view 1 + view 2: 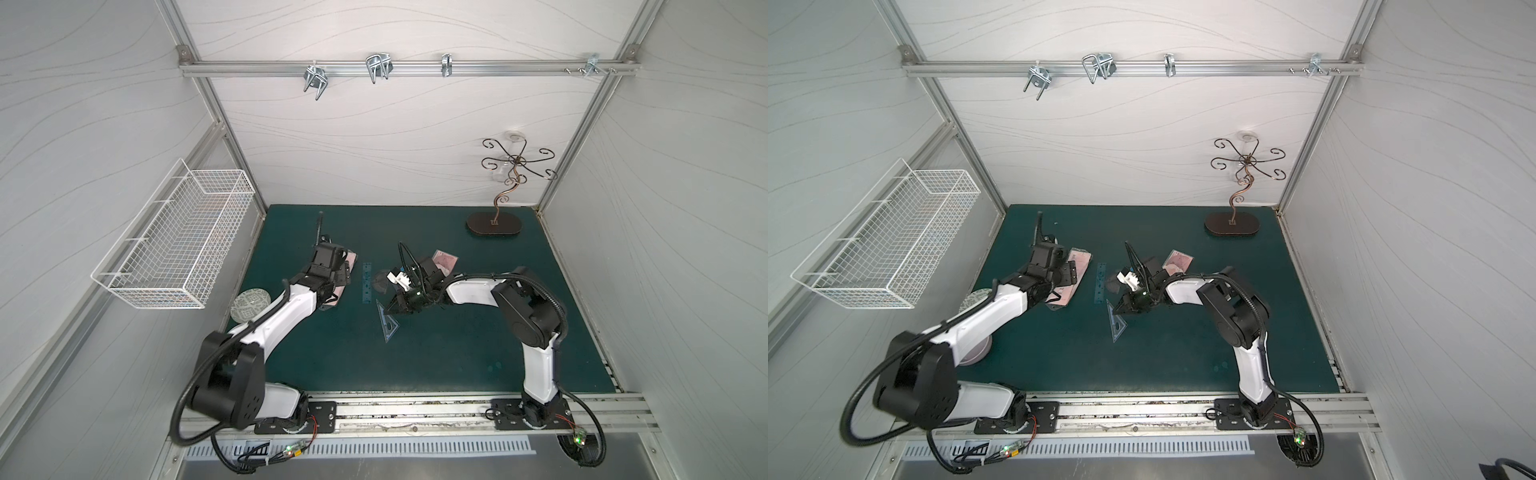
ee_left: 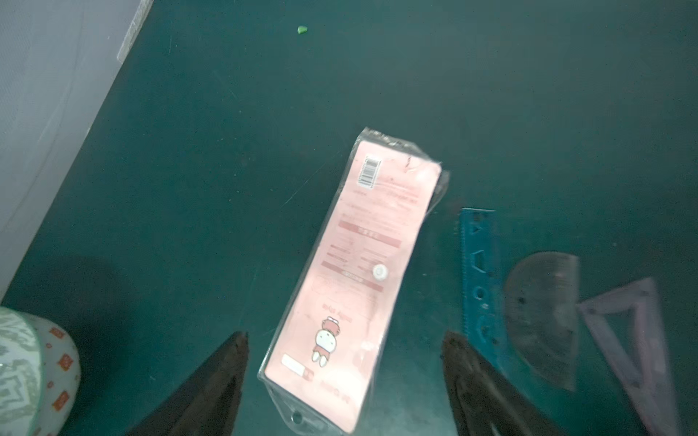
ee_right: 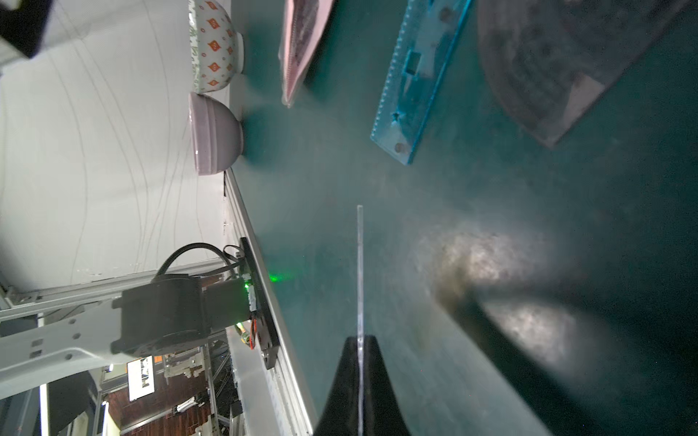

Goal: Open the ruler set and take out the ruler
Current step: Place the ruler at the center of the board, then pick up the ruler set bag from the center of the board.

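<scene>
In both top views the blue ruler [image 1: 366, 282] lies flat mid-tabletop, outside the pink ruler-set pack [image 1: 1080, 258] nearer the left edge; the fingers are too small to read there. The left wrist view shows the left gripper [image 2: 344, 336] spread wide astride the pack's end. The right wrist view shows the right gripper [image 3: 360, 341] pinching a clear set square [image 3: 360, 271] edge-on.

Bare mat [image 1: 436, 353] in front; ruler [image 1: 366, 282], protractor [image 1: 380, 280] mid-table.
</scene>
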`<control>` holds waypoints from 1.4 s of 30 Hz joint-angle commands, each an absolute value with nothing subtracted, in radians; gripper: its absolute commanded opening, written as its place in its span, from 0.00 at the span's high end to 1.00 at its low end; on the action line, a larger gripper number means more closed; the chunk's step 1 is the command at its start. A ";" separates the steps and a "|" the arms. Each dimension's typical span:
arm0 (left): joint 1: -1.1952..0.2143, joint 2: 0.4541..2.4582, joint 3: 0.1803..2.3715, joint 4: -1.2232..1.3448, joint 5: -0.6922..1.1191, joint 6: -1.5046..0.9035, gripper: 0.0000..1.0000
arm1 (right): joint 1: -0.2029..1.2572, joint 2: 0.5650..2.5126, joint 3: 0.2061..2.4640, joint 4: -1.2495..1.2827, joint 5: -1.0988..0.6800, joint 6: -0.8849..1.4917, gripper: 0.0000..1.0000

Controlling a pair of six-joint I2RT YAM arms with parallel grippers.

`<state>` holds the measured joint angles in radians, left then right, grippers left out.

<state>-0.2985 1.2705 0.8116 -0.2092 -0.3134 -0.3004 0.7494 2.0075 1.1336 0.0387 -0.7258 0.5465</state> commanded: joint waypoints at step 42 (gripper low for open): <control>-0.654 1.615 1.111 -0.040 0.093 -0.081 0.17 | 0.212 1.793 1.069 -0.180 -0.449 0.622 0.40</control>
